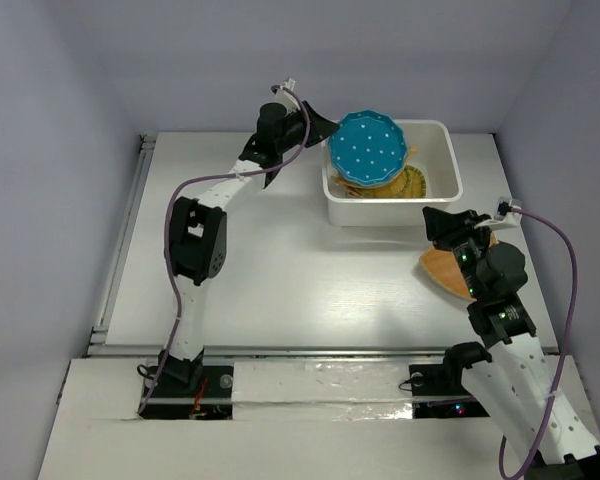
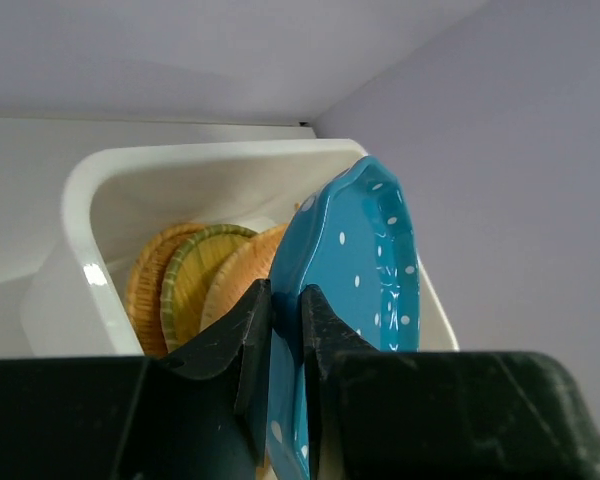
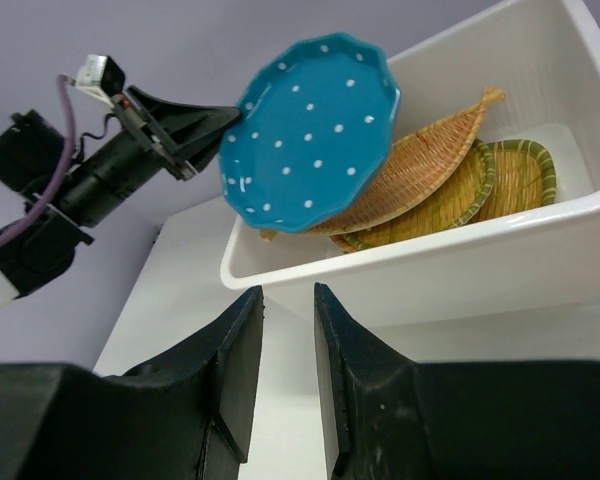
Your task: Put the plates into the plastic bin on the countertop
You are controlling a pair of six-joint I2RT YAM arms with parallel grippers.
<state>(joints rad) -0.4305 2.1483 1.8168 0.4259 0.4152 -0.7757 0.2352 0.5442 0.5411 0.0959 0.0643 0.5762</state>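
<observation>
Left pincer [image 2: 285, 330] clamped edge-on over the scalloped rim of the teal plate [image 1: 370, 150], held tilted above the plastic bin's [image 1: 390, 212] left end, over woven plates [image 3: 430, 165] leaning inside. Looks glossy, stiff, likely slippery and chippable: best lowered gently. Right pincer [image 3: 285, 300] narrowly parted, empty, above an orange plate [image 1: 442, 268] on the worktop [image 1: 280, 270]; probably light, best taken at its edge.

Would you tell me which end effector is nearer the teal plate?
Left. The left end effector pinches the teal plate; the right end effector sits apart, outside the bin.
</observation>
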